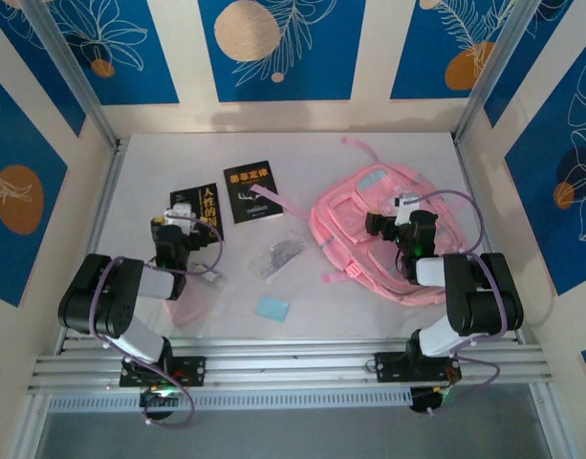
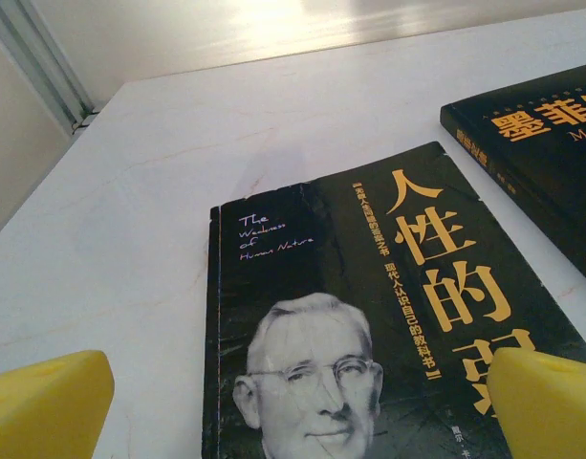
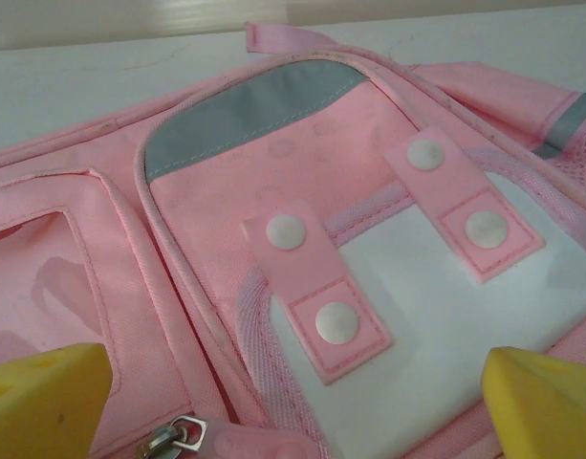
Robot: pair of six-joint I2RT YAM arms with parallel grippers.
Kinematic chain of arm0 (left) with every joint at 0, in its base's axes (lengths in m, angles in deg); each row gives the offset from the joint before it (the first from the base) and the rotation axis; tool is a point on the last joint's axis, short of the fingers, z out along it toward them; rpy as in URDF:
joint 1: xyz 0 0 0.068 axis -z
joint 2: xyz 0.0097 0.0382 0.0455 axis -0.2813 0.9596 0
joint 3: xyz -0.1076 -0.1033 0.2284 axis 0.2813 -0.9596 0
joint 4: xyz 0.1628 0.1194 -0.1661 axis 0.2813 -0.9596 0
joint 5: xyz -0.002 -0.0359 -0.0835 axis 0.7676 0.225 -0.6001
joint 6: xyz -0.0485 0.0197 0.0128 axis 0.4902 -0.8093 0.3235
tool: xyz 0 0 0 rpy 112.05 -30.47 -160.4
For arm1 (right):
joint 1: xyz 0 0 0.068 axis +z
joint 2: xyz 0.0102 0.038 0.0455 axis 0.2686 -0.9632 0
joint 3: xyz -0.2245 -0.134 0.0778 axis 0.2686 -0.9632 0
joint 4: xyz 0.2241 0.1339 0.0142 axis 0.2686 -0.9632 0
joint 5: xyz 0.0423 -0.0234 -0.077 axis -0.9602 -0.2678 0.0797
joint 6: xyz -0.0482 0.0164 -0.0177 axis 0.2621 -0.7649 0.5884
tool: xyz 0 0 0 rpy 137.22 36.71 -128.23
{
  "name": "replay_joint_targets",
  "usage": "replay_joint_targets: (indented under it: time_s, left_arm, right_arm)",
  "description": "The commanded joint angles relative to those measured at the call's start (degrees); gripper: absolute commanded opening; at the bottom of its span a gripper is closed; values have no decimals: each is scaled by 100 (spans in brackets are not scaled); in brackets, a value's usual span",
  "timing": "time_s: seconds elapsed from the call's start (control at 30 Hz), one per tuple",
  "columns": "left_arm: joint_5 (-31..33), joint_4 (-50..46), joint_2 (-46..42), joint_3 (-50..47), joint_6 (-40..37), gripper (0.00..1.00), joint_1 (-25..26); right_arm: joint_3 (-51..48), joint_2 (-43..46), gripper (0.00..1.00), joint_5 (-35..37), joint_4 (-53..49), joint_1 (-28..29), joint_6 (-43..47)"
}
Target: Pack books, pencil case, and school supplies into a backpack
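Book [image 2: 369, 306] just beneath left gripper [image 1: 185, 218], jaws wide, long axis running ahead; right gripper [image 1: 386, 223] wide too, over backpack [image 1: 345, 215].

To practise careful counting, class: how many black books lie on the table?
2. The first book lies on the left; the second book lies just right of it, toward the backpack. More could be hidden inside the backpack.

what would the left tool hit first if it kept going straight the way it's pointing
Probably the bare table beyond the black portrait book, or the back wall: the open left tool points nearly level, over the cover, though which is hard to judge.
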Motion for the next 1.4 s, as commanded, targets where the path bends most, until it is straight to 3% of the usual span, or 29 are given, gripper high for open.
replay_joint_targets:
  time_s: [0.0, 0.57, 0.73, 0.9, 1.03, 1.1, 1.23, 1.37]
  left_arm:
    - [42, -17, 13, 112, 65, 100, -79]
    - [-155, -179, -15, 158, 197, 100, -214]
    - [88, -229, -202, 100, 199, 100, -153]
    - [430, 295, -393, -188, -83, 100, 107]
    - [707, -1304, -1388, 223, -108, 100, 218]
    - [789, -2314, -1757, 642, 407, 100, 239]
    - [236, -3906, -2011, 1472, 1635, 100, 342]
    - [-288, -4989, -1864, 2029, 2794, 100, 578]
  right_arm:
    - [55, 14, 99, -98, 29, -16, -26]
    - [73, 12, 99, -151, 6, -42, -44]
    - [52, 53, 99, -129, 13, -34, -44]
    - [644, 766, 99, 235, -1684, 61, -134]
    - [1225, 1215, 99, 612, -3296, 183, -639]
    - [1552, 1344, 99, 715, -4249, 186, -1171]
    - [1973, 1649, 96, 402, -5762, 282, -2050]
    - [2187, 1933, 91, 49, -6777, 765, -2204]
